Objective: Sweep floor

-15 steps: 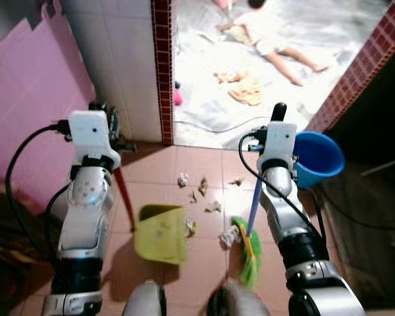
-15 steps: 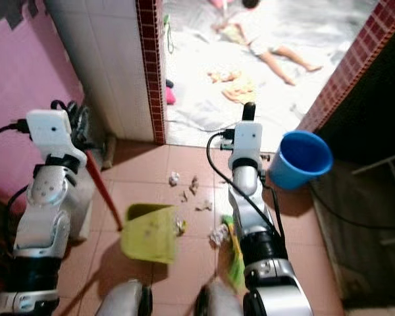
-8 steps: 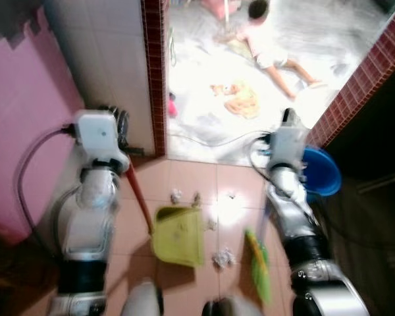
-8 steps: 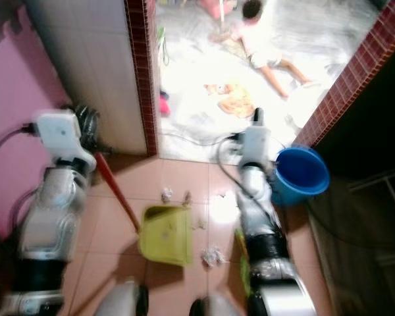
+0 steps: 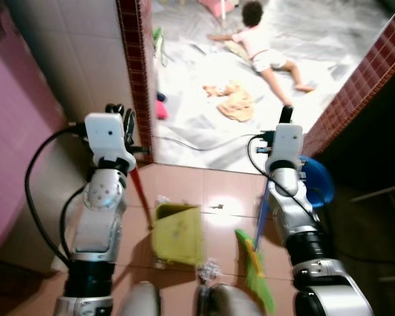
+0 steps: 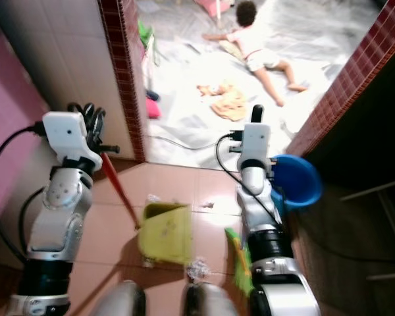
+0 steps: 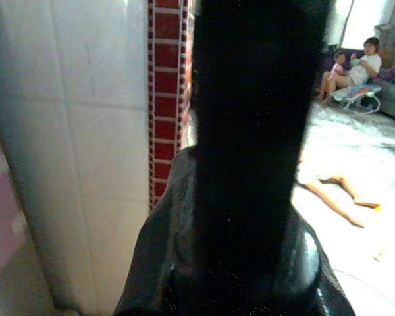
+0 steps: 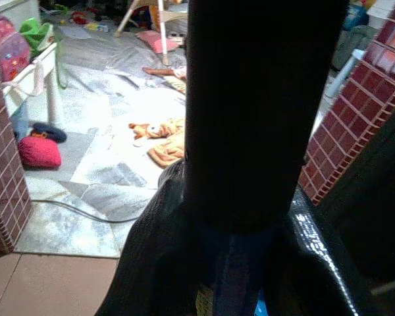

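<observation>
Floor [image 5: 217, 191] of terracotta tiles, sweeping in progress. Left gripper [image 5: 122, 117] pinches the red handle [image 5: 142, 197] of the yellow-green dustpan [image 5: 178, 233], which sits mouth-forward on the tiles between the two arms. Right gripper [image 5: 284, 117] clamps the blue broom handle [image 5: 261, 217]; the green broom head [image 5: 255, 271] rests on the tile just right of the pan, near the robot's feet. In both wrist views a black finger blocks the middle, so the grip is read from the head views.

Debris: one crumpled scrap [image 5: 209, 269] lies at the near edge of the pan, close to the feet; a small piece [image 5: 162, 199] sits by the pan's far left corner, and a dark fleck [image 5: 216, 207] lies just ahead on the shiny tile. Blue bucket [image 5: 316, 186] stands right behind the right arm. A child [image 5: 266, 52] lies on the pale floor past the doorway, well apart.

Doing it well, my judgement: keep the pan lip flat against the tile and steady, and bring the broom round behind the scrap so short strokes push it toward the pan's mouth, not under or past it. Scraps look light and may flick away, so low, slow strokes. Mind the bucket on the backswing.
</observation>
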Tool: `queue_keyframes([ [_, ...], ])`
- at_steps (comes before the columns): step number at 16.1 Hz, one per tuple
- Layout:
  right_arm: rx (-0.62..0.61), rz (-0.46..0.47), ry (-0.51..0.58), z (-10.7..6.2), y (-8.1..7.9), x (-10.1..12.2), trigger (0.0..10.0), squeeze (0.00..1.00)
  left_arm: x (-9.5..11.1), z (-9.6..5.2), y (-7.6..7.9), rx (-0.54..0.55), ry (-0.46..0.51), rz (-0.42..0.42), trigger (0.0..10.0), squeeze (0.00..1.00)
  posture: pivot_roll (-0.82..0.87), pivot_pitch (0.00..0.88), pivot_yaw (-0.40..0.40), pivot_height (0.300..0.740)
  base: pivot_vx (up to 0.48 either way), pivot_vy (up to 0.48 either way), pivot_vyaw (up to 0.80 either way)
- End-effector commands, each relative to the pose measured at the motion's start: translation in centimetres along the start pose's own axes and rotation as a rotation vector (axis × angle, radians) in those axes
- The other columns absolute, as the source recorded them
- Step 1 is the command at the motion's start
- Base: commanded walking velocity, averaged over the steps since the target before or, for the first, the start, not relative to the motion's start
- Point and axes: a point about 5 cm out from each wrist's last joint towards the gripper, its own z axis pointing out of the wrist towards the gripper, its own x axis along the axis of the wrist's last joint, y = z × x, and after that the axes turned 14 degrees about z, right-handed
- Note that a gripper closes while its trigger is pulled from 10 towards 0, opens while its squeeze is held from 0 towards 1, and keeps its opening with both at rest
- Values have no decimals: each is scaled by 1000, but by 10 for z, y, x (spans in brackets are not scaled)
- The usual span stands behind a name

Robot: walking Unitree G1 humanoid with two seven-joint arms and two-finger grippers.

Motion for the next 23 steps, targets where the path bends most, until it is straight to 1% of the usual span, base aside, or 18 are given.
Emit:
queue_keyframes([
  [1,-25,-27,-20,0,3,-3,10000,0,9,-1,-5,13,41,24,10000,0,79,128,-51,740,0,0,0],
  [2,-39,-46,-24,1,3,-4,10000,0,8,-3,-4,10,37,22,10000,0,78,129,-49,740,0,0,0],
  [3,-3,0,-25,2,-1,-4,10000,0,8,-4,-1,5,31,23,10000,0,78,137,-50,740,0,0,0],
  [4,-13,5,-16,2,-1,-3,10000,0,8,-5,0,7,30,24,10000,0,75,145,-47,740,0,0,0],
  [6,-21,22,-52,2,-1,-7,10000,0,5,-7,-1,14,15,49,10000,0,77,142,-47,740,0,0,0],
  [7,-23,-7,-49,1,0,-8,10000,0,4,-8,-1,8,10,63,10000,0,77,142,-47,740,0,0,0],
  [8,-21,1,-50,1,-1,-9,10000,0,3,-8,-1,4,7,70,10000,0,77,142,-47,740,0,0,0],
  [9,-20,7,-49,1,0,-8,10000,0,-4,-11,0,-18,-25,115,10000,0,77,142,-50,740,0,0,0],
  [10,-20,7,-47,2,0,-8,10000,0,-8,-13,1,-27,-39,116,10000,0,77,142,-50,740,0,0,0],
  [12,-22,10,-41,2,0,-7,10000,0,-17,-15,9,-60,-72,108,10000,0,70,148,-50,740,0,0,0],
  [14,-22,18,-33,2,0,-5,10000,0,-24,-12,18,-103,-100,96,10000,0,57,153,-45,740,0,0,0],
  [16,-23,21,-27,1,1,-4,10000,0,-26,-7,25,-131,-115,88,10000,0,46,159,-40,740,0,0,0],
  [17,-29,19,-24,1,4,-3,10000,0,-28,0,36,-178,-119,90,10000,0,34,164,-32,740,0,0,0],
  [19,-39,28,-19,1,5,-1,10000,0,-28,6,48,-212,-112,89,10000,0,21,165,-26,740,0,0,0],
  [20,-42,36,-18,2,4,-1,10000,0,-29,7,50,-216,-111,90,10000,0,13,164,-23,740,0,0,0],
  [21,-48,67,-19,3,4,2,10000,0,-31,11,58,-224,-111,83,10000,0,6,161,-20,740,0,0,0],
  [22,-35,209,-38,5,0,5,10000,0,-30,18,65,-224,-102,69,10000,0,6,161,-20,740,0,0,0],
  [23,-6,323,-52,6,-4,7,10000,0,-30,20,68,-219,-96,62,10000,0,-3,153,-21,740,0,0,0],
])
